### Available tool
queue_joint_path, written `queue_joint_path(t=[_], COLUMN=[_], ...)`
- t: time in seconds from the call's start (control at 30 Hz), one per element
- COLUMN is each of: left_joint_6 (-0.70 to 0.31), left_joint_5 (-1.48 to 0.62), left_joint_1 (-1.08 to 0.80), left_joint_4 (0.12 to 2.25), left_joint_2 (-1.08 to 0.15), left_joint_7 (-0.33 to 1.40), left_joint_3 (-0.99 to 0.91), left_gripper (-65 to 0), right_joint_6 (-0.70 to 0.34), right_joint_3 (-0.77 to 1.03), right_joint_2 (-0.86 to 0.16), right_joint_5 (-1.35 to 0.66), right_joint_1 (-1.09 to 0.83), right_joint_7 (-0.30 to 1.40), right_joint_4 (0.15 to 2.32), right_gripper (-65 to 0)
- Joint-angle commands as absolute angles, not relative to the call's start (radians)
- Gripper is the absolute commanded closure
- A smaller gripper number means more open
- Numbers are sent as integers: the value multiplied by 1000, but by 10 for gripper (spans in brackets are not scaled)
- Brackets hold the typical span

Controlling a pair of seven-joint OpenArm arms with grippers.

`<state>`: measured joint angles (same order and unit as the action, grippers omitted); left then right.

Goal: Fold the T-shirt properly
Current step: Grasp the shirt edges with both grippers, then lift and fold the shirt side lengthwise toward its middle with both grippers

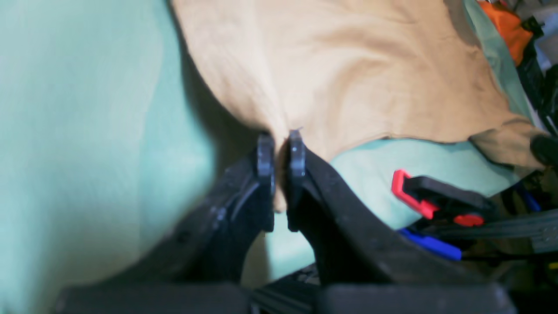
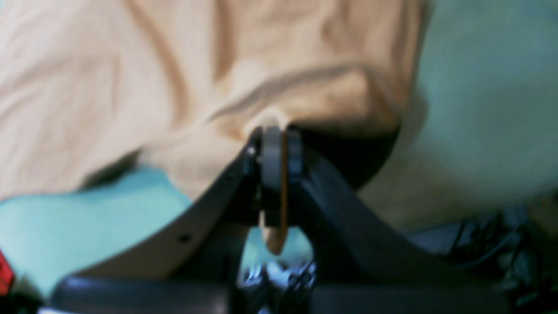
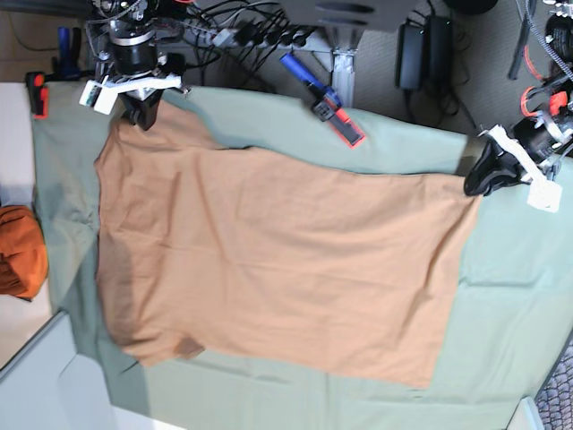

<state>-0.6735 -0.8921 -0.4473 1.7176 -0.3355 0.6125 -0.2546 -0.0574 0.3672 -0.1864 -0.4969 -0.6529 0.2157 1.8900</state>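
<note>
The tan-orange T-shirt is spread out over the sage-green cloth with its far edge lifted. My left gripper, on the base view's right, is shut on the shirt's far right corner. In the left wrist view the left gripper pinches a fold of the T-shirt, with fabric hanging between the fingers. My right gripper, at the base view's top left, is shut on the shirt's far left corner. In the blurred right wrist view the right gripper holds a strip of the T-shirt.
A bunched bright-orange cloth lies at the left edge. A blue and red clamp holds the green cloth's far edge. A red clamp sits at the far left. Cables and power bricks lie behind the table.
</note>
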Motion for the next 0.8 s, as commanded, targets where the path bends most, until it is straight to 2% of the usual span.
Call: queue_joint_path(t=[0.0,0.27,0.4,0.77], left_joint_6=[-698,-698,-698,-698], left_joint_5=[-909,-901,-899,-876], left_joint_1=[-435,-323,-262,-68], left_joint_4=[1734,1729,1659,1419], left_joint_2=[-350,-349,-349,-349], left_joint_7=[596,596,596,564], left_joint_3=[-262,-261,-260,-205], left_gripper=[0,0,0,0], right_joint_6=[-120,-139,-139,-226], right_joint_3=[376,376,376,371], right_joint_2=[-206,-221,-221,-253], right_joint_5=[-498,-497,-496,-497], right_joint_1=[-636,-475,-408,-192], right_joint_7=[192,225,225,225], right_joint_4=[1910,1909,1893,1668], right_gripper=[0,0,0,0])
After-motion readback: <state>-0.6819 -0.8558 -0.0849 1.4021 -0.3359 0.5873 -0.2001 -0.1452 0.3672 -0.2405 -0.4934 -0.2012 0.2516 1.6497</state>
